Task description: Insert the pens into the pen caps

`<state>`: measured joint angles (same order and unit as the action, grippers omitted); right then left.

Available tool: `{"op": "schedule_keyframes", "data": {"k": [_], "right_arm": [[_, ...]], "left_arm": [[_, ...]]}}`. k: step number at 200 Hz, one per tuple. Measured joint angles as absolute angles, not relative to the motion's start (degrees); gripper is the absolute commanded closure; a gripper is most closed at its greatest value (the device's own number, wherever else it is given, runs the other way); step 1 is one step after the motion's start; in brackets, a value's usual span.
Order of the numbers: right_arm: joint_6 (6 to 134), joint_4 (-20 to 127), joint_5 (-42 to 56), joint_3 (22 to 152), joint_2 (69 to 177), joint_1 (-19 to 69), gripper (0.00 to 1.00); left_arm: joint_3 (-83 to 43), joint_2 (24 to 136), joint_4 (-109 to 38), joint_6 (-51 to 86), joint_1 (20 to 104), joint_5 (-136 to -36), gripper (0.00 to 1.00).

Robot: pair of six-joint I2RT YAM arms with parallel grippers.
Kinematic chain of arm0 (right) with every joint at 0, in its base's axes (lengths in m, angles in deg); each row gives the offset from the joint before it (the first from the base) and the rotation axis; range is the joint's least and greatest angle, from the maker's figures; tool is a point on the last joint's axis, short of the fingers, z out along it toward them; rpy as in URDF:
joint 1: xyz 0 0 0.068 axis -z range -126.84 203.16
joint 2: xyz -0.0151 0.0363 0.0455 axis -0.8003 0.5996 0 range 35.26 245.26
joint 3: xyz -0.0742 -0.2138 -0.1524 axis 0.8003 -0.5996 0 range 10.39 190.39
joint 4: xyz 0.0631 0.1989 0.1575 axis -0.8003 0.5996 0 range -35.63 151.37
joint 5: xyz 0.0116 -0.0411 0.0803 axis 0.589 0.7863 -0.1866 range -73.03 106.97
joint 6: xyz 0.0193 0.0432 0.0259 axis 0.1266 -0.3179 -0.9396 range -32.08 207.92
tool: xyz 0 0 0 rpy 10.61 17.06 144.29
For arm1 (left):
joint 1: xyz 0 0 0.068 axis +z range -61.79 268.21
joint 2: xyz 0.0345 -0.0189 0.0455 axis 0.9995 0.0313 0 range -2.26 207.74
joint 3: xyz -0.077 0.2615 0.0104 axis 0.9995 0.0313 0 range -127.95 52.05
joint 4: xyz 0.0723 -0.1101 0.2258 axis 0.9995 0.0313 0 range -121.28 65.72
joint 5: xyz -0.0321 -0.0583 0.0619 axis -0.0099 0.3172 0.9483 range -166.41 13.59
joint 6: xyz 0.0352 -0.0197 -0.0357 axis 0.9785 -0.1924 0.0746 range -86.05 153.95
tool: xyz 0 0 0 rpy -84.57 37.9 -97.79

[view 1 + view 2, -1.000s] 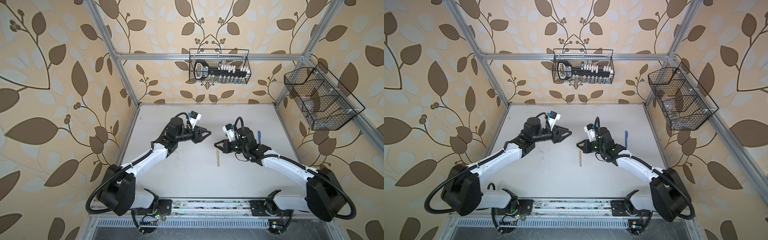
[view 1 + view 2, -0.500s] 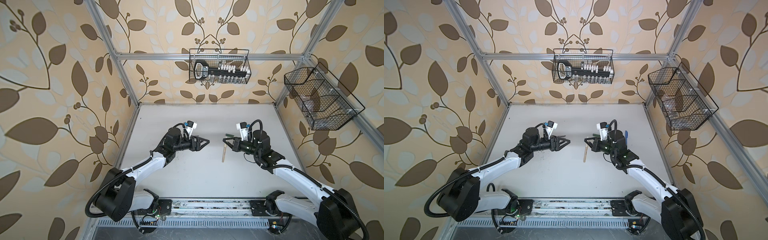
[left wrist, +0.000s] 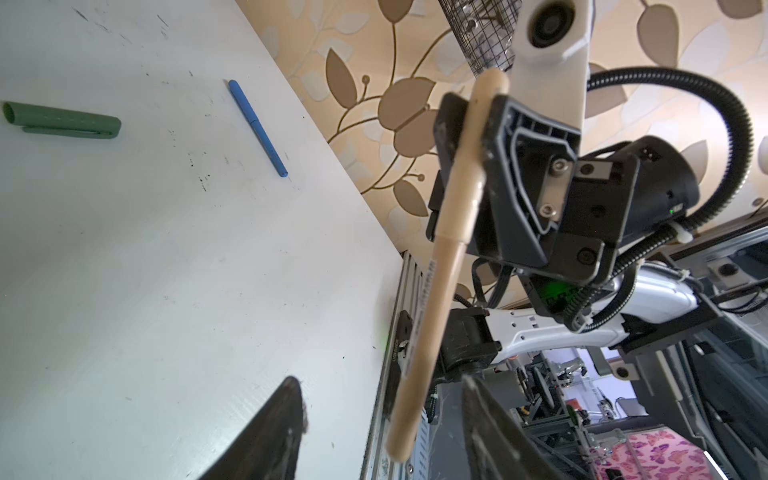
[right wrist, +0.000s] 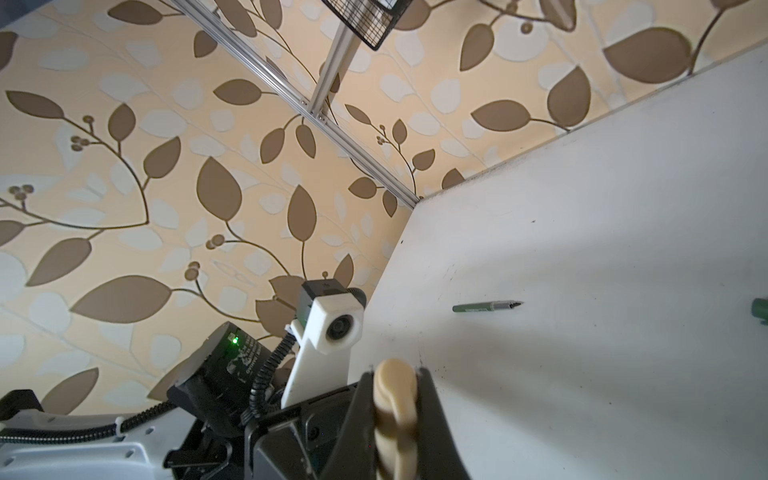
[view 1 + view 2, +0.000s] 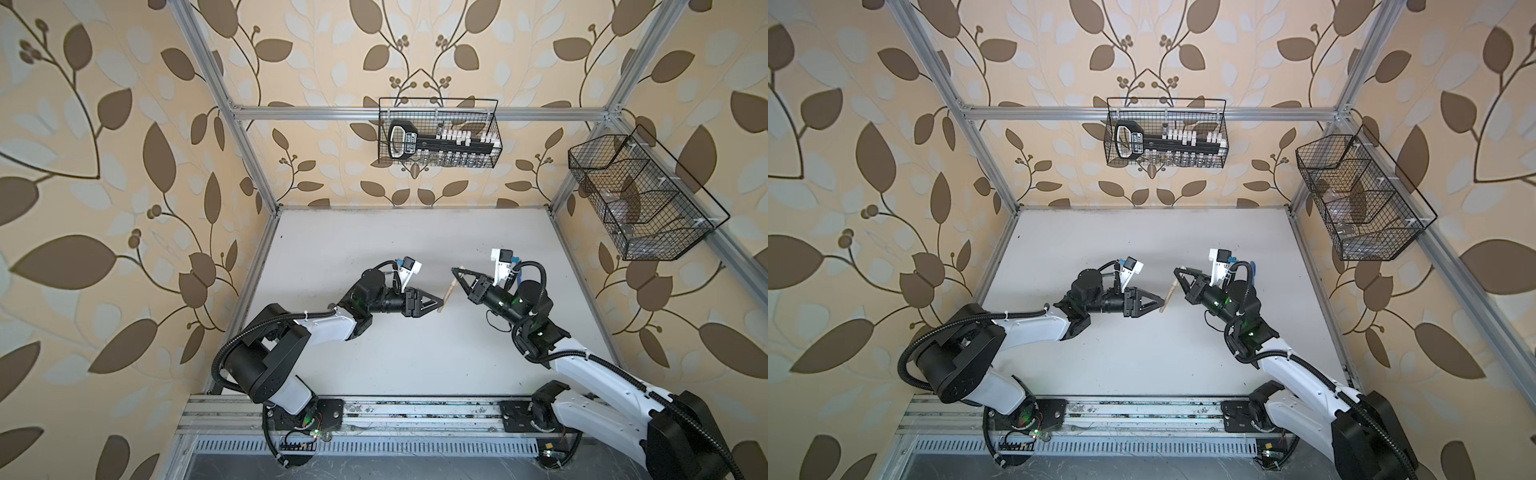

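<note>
Bimanual pen-capping, two of three pens apparently done. The right end effector [image 5: 457, 272] is clamped on the tan cap [image 3: 469, 166] and holds it above the middle of the bench [image 5: 415, 353]. The tan pen [image 3: 440, 291] runs out of that cap with no visible gap at the joint (whether it is pressed fully home cannot be told).

The left end effector [image 5: 437, 300] has its jaws parted on either side of the tan barrel's free end. In the left wrist view there is a clear gap on both sides, so it holds nothing.

The blue pen [image 3: 257, 126] lies on the bench beyond the right arm, and a seam partway along it suggests its cap is on. The green pen [image 4: 486, 307] lies bare, with its dark tip exposed. The green cap [image 3: 62, 120] lies well apart from it, open end showing and empty.

Judged progress: tan joined and in hand, blue likely complete, green not yet started. What is left is to set the tan pen down and join the green pair.
</note>
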<state>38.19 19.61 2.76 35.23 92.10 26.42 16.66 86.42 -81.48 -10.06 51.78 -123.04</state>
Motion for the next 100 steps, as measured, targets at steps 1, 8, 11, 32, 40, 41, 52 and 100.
{"op": "schedule_keyframes", "data": {"k": [1, 8, 11, 32, 40, 41, 52, 100], "right_arm": [[38.19, 19.5, 2.95, 35.23, 92.1, 26.4, 1.0], [37.99, 19.08, 3.48, 35.23, 92.01, 26.27, 1.0], [37.97, 18.97, 3.67, 35.21, 91.99, 26.22, 1.0], [37.81, 18.51, 4.99, 35.12, 91.88, 26.16, 1.0], [37.81, 18.43, 5.36, 35.12, 91.88, 26.16, 1.0], [37.81, 18.43, 5.4, 35.12, 91.88, 26.16, 1.0], [37.81, 18.23, 5.86, 35.12, 91.88, 26.16, 1.0], [37.84, 17.64, 6.95, 35.12, 91.9, 26.18, 1.0]], "left_arm": [[16.66, 86.46, -81.57, -9.97, 51.78, -123.04, 0.52], [16.66, 87.01, -82.55, -10.69, 51.78, -123.17, 0.55], [16.66, 87.25, -83.14, -11.13, 51.78, -123.3, 0.55], [16.66, 88.13, -85.68, -12.15, 51.74, -123.98, 0.56], [16.66, 88.37, -86.22, -12.59, 51.7, -124.04, 0.56], [16.66, 88.39, -86.31, -12.63, 51.65, -124.04, 0.56], [16.66, 88.76, -87.18, -13.01, 51.39, -124.11, 0.55], [16.48, 89.74, -88.69, -14.1, 50.74, -124.28, 0.54]]}}
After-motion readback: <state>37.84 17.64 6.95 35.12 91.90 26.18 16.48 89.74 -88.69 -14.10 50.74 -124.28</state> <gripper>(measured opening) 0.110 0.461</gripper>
